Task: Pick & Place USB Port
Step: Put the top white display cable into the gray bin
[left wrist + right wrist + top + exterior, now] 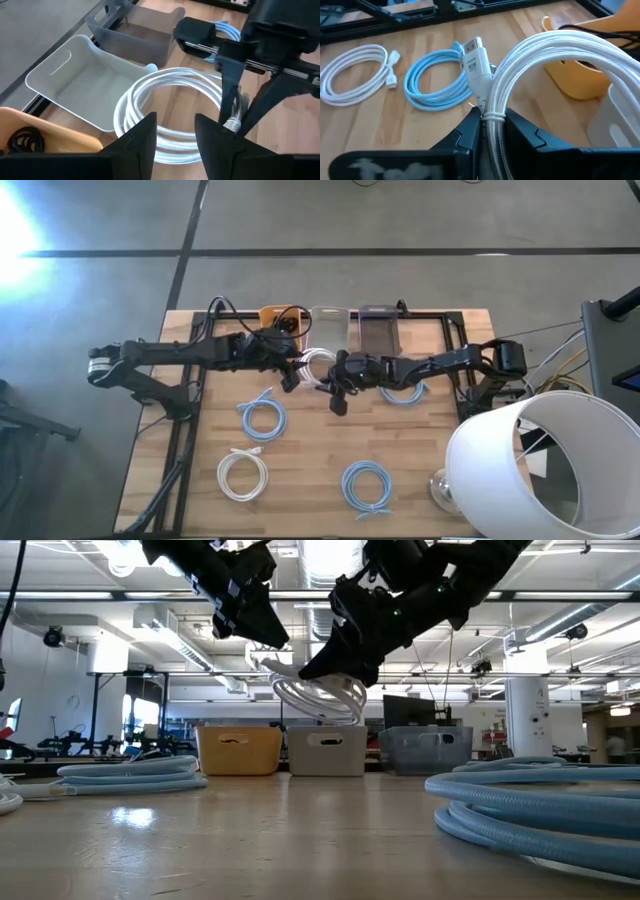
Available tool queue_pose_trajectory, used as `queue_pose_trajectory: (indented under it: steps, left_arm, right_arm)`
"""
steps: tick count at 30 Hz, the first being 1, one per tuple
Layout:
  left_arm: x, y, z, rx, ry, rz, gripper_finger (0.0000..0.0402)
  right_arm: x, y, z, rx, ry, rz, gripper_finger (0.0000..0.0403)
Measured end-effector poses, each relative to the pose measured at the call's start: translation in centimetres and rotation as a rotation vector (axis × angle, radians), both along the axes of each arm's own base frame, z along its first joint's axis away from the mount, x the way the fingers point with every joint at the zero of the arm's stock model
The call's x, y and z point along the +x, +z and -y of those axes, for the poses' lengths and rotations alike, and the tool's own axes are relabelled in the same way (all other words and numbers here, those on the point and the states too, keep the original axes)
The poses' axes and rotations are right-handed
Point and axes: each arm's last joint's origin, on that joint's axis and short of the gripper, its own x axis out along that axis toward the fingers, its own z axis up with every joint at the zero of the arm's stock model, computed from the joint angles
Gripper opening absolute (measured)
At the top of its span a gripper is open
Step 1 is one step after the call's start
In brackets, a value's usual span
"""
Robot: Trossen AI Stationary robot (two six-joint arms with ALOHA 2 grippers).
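A white coiled cable hangs in the air between my two grippers, above the far middle of the table. My right gripper is shut on it, reaching in from the table's right. A white plug sticks up beside its fingers. My left gripper is open and comes from the left. Its fingers are still above and short of the coil, with no strands between them. Three bins stand along the far edge: orange, white and grey. My right gripper pinches the coil's bundled strands between its two fingers, at the spot where a thin tie binds them, just under the white plug. The fingers slant down from the table's right. The coil hangs below them, lifted clear of the table.
Other coiled cables lie on the table: blue ones at the left middle, the near middle and under the right arm, and a white one near the left. A white lampshade overhangs the near right corner.
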Motion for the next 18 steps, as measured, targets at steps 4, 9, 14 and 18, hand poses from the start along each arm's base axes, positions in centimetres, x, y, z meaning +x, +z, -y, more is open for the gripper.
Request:
queue_pose_trajectory:
  steps: [4, 9, 14, 18]
  left_arm:
    - [0.0, 0.0, 0.0, 0.000, 0.000, 0.000, 0.0135]
    - [0.0, 0.2, -0.1, 0.008, 0.011, 0.011, 0.0135]
    - [-0.2, 0.6, -0.1, 0.014, 0.014, 0.032, 0.0135]
    - [-0.3, 0.9, 0.1, 0.011, -0.008, 0.049, 0.0135]
  right_arm:
    - [0.1, 0.8, 0.0, -0.019, 0.007, 0.061, 0.0067]
    - [0.3, 2.7, 0.9, -0.051, -0.016, 0.140, 0.0067]
    - [0.3, 3.0, 2.5, -0.102, -0.066, 0.165, 0.0067]
    - [0.6, 1.9, 4.9, -0.096, -0.158, 0.179, 0.0067]
